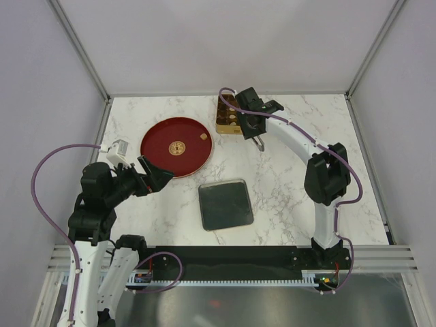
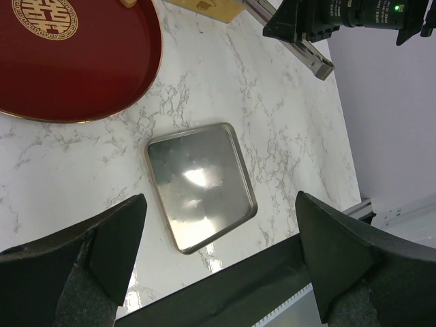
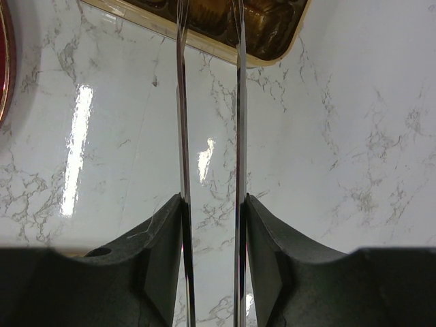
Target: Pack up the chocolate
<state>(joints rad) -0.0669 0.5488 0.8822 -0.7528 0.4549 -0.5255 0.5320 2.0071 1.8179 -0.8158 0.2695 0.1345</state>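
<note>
- Lid (image 1: 225, 204) flat on surface (image 1: 293, 143), nearest the bases.
- left jaws wide, empty, just beside red dish (image 1: 160, 160).
- chocolate (image 1: 202, 136) on dish's far-right edge, squarish, left of right jaws; right arm nearer.
- right jaws clamp tweezers (image 3: 181, 102), beside gold box (image 1: 223, 126) holding more pieces.

Gold tin (image 3: 272, 54) cut off at top edge; tweezers (image 3: 182, 122) tips out of frame.

Chocolate (image 1: 202, 136) on dish (image 1: 160, 139), box (image 1: 219, 127) right, lid (image 1: 225, 204) before.
</note>
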